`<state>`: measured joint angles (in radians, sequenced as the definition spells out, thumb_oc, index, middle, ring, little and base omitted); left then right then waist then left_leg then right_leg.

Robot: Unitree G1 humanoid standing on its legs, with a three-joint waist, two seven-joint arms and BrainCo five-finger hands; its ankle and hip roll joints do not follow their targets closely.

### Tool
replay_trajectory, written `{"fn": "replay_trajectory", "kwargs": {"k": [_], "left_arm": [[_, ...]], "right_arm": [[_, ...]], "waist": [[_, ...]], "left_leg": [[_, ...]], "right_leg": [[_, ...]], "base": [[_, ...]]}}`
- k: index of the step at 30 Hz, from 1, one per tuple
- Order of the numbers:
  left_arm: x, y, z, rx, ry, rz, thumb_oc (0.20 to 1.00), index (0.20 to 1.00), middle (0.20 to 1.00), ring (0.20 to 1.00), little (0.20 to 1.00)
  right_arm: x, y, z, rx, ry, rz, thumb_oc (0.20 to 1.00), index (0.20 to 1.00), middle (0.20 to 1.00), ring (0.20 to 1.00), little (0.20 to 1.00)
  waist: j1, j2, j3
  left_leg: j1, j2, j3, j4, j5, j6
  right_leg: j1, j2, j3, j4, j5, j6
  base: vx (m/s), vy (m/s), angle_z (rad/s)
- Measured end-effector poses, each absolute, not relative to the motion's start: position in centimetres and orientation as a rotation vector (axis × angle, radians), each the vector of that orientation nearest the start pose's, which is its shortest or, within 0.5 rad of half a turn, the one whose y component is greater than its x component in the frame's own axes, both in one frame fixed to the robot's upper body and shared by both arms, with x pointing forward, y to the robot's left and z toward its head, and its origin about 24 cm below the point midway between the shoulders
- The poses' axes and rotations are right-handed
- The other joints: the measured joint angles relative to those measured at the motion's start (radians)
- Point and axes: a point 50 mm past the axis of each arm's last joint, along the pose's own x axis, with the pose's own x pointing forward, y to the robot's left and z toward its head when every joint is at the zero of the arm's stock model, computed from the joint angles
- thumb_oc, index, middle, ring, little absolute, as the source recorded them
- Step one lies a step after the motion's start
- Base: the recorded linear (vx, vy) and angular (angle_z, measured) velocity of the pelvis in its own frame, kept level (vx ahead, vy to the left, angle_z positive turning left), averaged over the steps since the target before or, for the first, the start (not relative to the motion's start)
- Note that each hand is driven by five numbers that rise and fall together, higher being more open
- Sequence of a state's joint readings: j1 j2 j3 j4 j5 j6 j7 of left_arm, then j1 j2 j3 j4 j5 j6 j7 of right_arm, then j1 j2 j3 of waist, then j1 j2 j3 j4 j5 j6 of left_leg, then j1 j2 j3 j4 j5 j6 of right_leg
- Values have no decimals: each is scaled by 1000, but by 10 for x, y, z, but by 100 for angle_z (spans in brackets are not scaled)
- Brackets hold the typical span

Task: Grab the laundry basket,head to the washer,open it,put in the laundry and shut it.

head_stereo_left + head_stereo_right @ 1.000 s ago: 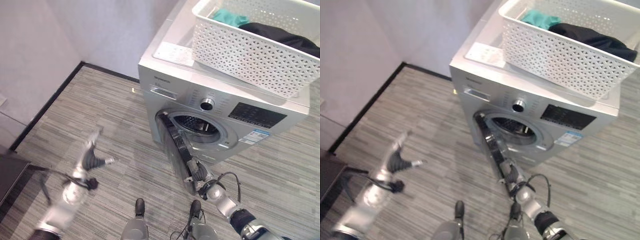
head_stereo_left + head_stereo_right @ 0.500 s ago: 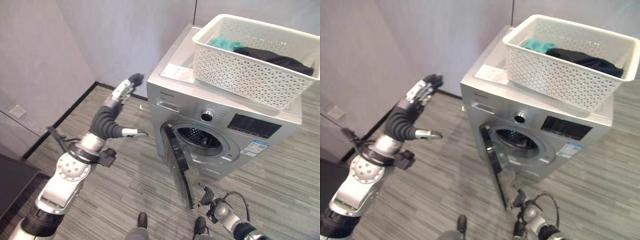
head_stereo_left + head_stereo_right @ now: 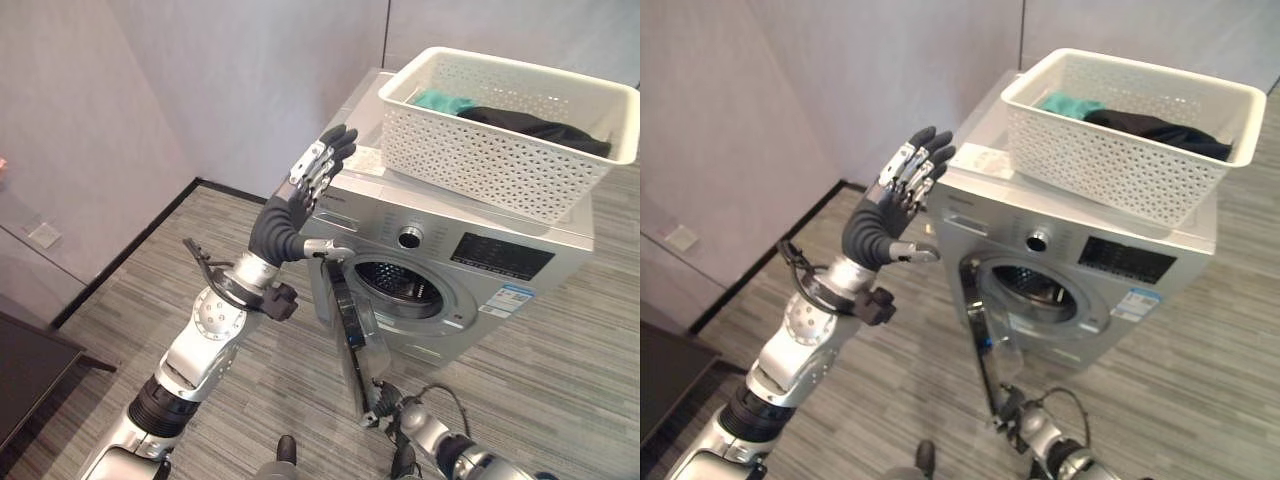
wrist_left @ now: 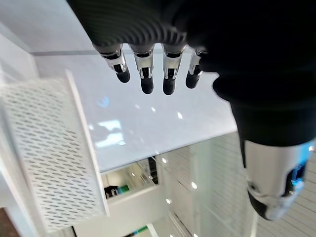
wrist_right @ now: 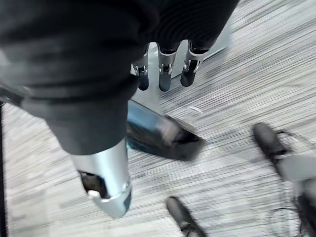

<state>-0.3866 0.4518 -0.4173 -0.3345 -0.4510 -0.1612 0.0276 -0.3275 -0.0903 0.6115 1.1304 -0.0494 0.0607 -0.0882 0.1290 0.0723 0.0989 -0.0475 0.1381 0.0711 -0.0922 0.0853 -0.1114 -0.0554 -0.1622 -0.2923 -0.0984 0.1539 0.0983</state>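
- Your left hand (image 3: 300, 195) is raised in the air with its fingers straight and spread, thumb out to the side, just left of the washer's (image 3: 480, 270) top left corner and holding nothing.
- Your right hand (image 3: 392, 412) is well above the floor at the free outer edge of the open door (image 3: 352, 335); in its wrist view the fingers (image 5: 164, 74) hang straight, gripping nothing.
- The door stands swung out toward you, and the drum opening (image 3: 400, 283) is exposed.
- The white laundry basket (image 3: 500, 135) rests on top of the washer, toward its right side.
- Inside it you see a teal cloth (image 3: 442, 100) on the left and dark clothing (image 3: 540, 125) on the right.
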Motion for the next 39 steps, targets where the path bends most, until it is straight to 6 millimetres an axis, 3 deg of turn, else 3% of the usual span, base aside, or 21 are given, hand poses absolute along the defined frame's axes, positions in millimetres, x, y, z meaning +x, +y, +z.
{"fn": "replay_trajectory", "kwargs": {"k": [6,9,11,13,16,22,23,25,27,28,30,33,36,39], "left_arm": [[261,86,181,23,-571,-604,1000,1000,1000,1000,1000],[260,77,179,-1,-565,-608,1000,1000,1000,1000,1000],[258,72,176,9,-556,-629,1000,1000,1000,1000,1000],[258,71,178,54,-581,-622,1000,1000,1000,1000,1000],[253,74,190,144,-688,-624,1000,1000,1000,1000,1000],[239,65,202,-9,-749,-722,1000,1000,1000,1000,1000],[244,47,183,-230,-636,-759,1000,1000,1000,1000,1000],[257,24,134,-432,-345,-743,1000,1000,1000,1000,1000],[256,15,92,-420,-107,-767,1000,1000,1000,1000,1000],[247,13,65,-335,43,-853,1000,1000,1000,1000,1000],[242,15,58,-314,77,-887,1000,1000,1000,1000,1000],[236,16,34,-325,174,-870,1000,1000,1000,1000,1000],[245,41,-18,-227,356,-712,1000,1000,1000,1000,1000],[245,86,-51,37,452,-612,1000,1000,1000,1000,1000]], "right_arm": [[232,-98,-108,-528,742,442,1000,1000,1000,1000,1000],[222,-77,-114,-436,794,444,1000,1000,1000,1000,1000],[214,-65,-118,-414,831,463,1000,1000,1000,1000,1000],[208,-72,-124,-420,860,449,1000,1000,1000,1000,1000],[199,-81,-129,-439,863,449,1000,1000,1000,1000,1000],[178,-121,-143,-578,928,418,1000,1000,1000,1000,1000],[171,-142,-147,-627,952,401,1000,1000,1000,1000,1000],[168,-162,-147,-655,971,363,1000,1000,1000,1000,1000],[173,-173,-144,-656,976,319,1000,1000,1000,1000,1000],[180,-182,-141,-660,970,281,1000,1000,1000,1000,1000],[176,-196,-141,-641,991,225,1000,1000,1000,1000,1000],[161,-205,-146,-594,1048,155,1000,1000,1000,1000,1000],[158,-206,-147,-549,1054,118,1000,1000,1000,1000,1000],[149,-208,-150,-541,1069,113,1000,1000,1000,1000,1000]], "waist": [[27,18,-3],[33,25,1],[58,39,9],[64,52,17],[62,41,25],[6,0,51],[-13,-17,58],[-39,-42,59],[-71,-62,57],[-96,-71,58],[-119,-70,58],[-120,-69,56],[-133,-69,51],[-151,-70,52]], "left_leg": [[-61,0,-27,1,20,-2],[-60,0,-39,1,20,-2],[-62,-3,-43,1,20,-2],[-65,-9,-64,1,20,-2],[-63,-14,-66,0,20,-3],[-56,-11,-65,0,19,-4],[-42,-13,-62,1,15,-2],[-24,-12,-59,1,11,-2],[-25,-7,-49,0,7,-3],[-27,-2,-28,0,5,-4],[-33,-2,-22,0,4,-3],[-44,0,-9,0,2,0],[-80,-2,-3,0,3,1],[-111,1,4,0,5,-1]], "right_leg": [[-43,1,-26,0,6,-2],[-29,0,-51,0,2,1],[-28,-2,-55,0,1,3],[-16,-9,-73,0,-7,8],[-11,-12,-77,0,-12,16],[-4,-9,-76,0,-15,19],[8,-10,-74,9,-15,20],[21,-10,-69,8,-17,20],[13,-6,-61,3,-21,12],[-5,-4,-42,1,-19,9],[-12,-2,-38,1,-17,12],[-31,1,-19,3,-11,6],[-77,-1,-13,9,-2,4],[-113,3,-6,9,6,2]], "base": [[-49,9,14],[-22,28,13],[-29,25,12],[-10,23,26],[20,5,10],[51,-15,-1],[36,-35,-7],[14,-25,-9],[3,-6,-24],[-12,14,-36],[-20,16,-16],[-37,7,-9],[-51,22,-12],[-34,28,-8]]}}
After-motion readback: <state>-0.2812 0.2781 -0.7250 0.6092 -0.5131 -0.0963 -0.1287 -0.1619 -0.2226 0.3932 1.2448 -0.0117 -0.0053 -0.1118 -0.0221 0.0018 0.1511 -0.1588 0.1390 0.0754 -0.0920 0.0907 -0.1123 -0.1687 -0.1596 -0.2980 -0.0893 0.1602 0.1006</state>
